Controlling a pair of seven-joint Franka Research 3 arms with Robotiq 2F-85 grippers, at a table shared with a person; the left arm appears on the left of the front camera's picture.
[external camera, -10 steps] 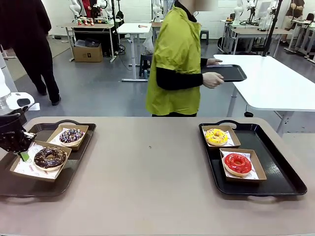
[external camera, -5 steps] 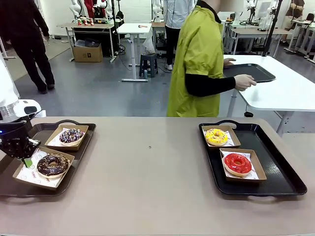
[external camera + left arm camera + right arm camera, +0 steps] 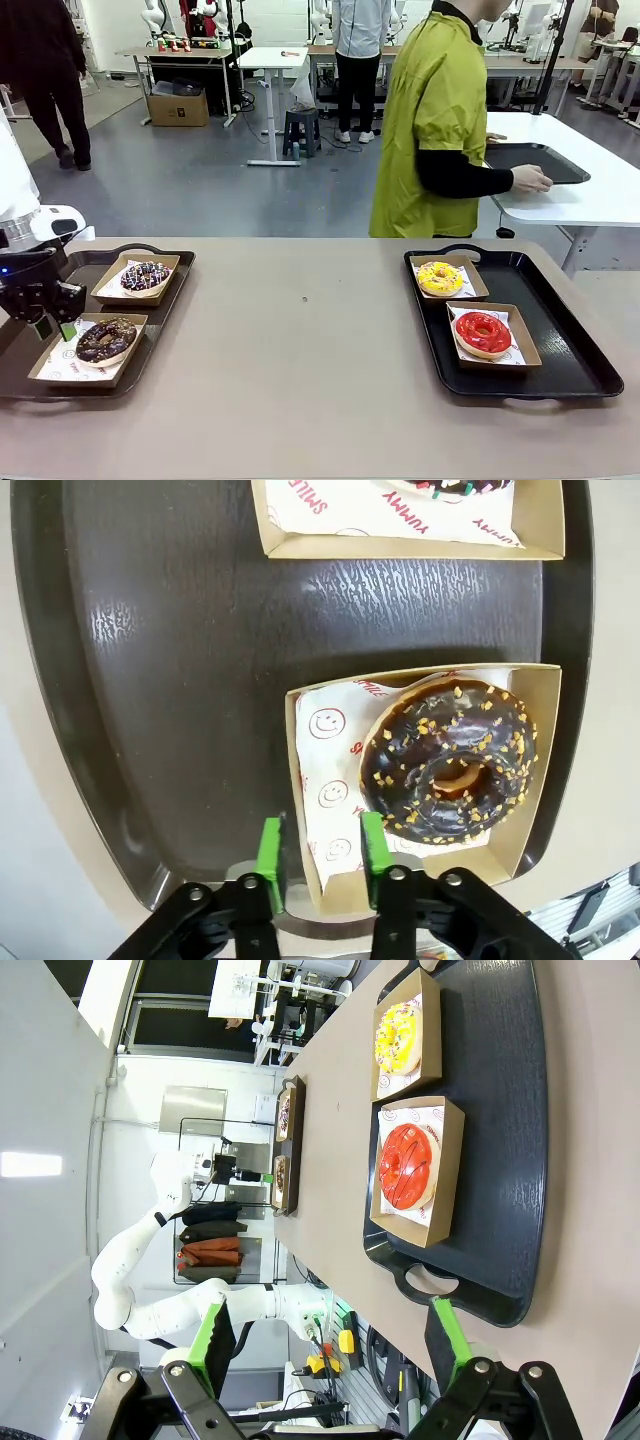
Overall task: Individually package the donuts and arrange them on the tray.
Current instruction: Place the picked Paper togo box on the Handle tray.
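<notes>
Donuts sit one per cardboard box: chocolate pair (image 3: 106, 339) on left tray (image 3: 170, 300), yellow (image 3: 440, 277) and red (image 3: 483, 332) on right tray (image 3: 560, 330). Left pincer (image 3: 320, 845) gapes, straddling a box wall (image 3: 292, 780), gripping nothing; right pincer (image 3: 330, 1345) is spread wide, empty.

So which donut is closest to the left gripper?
The nut-flecked chocolate donut, in the box whose wall the left gripper straddles; the sprinkled one sits farther back.

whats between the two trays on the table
Nothing: in the front view, bare table runs from the left tray to the right tray.
</notes>
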